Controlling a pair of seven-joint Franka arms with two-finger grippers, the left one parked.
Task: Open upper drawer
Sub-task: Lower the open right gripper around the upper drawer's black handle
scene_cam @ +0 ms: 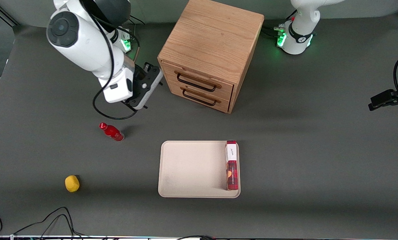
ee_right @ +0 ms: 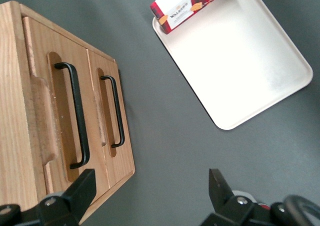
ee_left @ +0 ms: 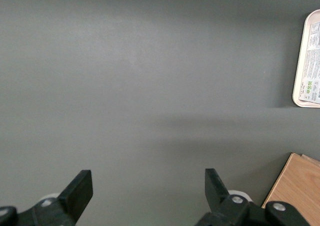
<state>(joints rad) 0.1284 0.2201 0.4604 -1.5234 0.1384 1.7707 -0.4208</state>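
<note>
The oak cabinet [scene_cam: 215, 40] stands at the back middle of the table with both drawers closed. The upper drawer [scene_cam: 168, 70] carries a thin black bar handle [scene_cam: 196, 83]; the lower drawer [scene_cam: 199, 97] sits just under it. My right gripper [scene_cam: 144, 87] hovers beside the cabinet's front, toward the working arm's end, apart from the handles. In the right wrist view the upper drawer [ee_right: 40, 60] and its handle [ee_right: 79, 116] show close by. There the gripper [ee_right: 150, 191] is open, with only bare table between its fingers [ee_right: 82, 188].
A beige tray [scene_cam: 192, 166] lies nearer the front camera than the cabinet, with a red cookie box [scene_cam: 232, 165] along one edge. A red bottle [scene_cam: 112, 132] and a yellow object [scene_cam: 72, 183] lie toward the working arm's end. Cables trail along the front edge.
</note>
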